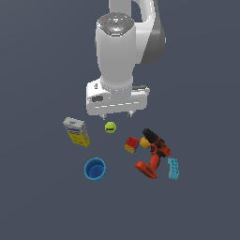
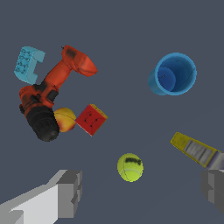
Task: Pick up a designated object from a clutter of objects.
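1. Exterior view: white arm hung over the dark grey table (image 1: pixel 37 56), gripper (image 1: pixel 117 114) pointing down, above and apart from the clutter.
2. Gripper fingers spread wide, nothing between them. Wrist view showed one grey fingertip (image 2: pixel 70 192) and the other (image 2: pixel 213 188) at opposite sides of the picture, gripper (image 2: pixel 142 192) empty.
3. Multicoloured cube (image 1: pixel 131 144) sat on the table, red and yellow faces showing in the exterior view, just beside the drill's black nose. In the wrist view the cube (image 2: pixel 91 119) showed mostly a red face, tilted like a diamond.
4. Small orange ball (image 1: pixel 145 143) lay between the cube and the drill, touching or nearly touching both; wrist view placed it (image 2: pixel 65 119) against the drill's chuck.
5. Red-orange power drill (image 1: pixel 153 154) lay on its side, to the exterior view's right of the cube.
6. Light-blue brick (image 1: pixel 173 168) lay just beside the drill's rear, further to the exterior view's right.
7. Yellow-green ball (image 1: pixel 110 127) sat alone, nearest below the gripper.
8. Yellow-white box (image 1: pixel 77 131) stood on the exterior view's left, tilted.
9. Blue cup (image 1: pixel 95 169) stood upright, mouth open upward, near the box and well apart from the cube.
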Available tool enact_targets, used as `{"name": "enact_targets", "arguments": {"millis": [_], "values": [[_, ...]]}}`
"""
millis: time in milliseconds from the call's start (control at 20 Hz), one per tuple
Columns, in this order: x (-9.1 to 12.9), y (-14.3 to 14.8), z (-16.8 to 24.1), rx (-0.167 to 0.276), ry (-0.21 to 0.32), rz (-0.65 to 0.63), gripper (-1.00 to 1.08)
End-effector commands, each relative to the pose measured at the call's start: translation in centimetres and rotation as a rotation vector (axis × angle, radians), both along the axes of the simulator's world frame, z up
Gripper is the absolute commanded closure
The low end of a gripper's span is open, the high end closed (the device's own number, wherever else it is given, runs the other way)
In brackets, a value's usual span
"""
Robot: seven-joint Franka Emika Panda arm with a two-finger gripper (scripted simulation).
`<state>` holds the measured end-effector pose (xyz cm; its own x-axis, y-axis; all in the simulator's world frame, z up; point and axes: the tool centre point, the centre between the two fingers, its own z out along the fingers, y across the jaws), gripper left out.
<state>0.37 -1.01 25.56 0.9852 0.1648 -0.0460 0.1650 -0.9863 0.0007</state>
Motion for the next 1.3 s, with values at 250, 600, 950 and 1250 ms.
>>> {"name": "enact_targets", "arguments": {"millis": [250,600,950,1250], "values": [[0.9,1.8,-4.9,-0.001,-0.009,0.231,-0.92],[1.3,3.7,-9.7,0.005,-0.018,0.461,-0.92],[1.1,5.6,-13.9,0.015,-0.029,0.665,-0.92],[0.8,6.7,-16.2,0.022,-0.035,0.776,-0.92]]}}
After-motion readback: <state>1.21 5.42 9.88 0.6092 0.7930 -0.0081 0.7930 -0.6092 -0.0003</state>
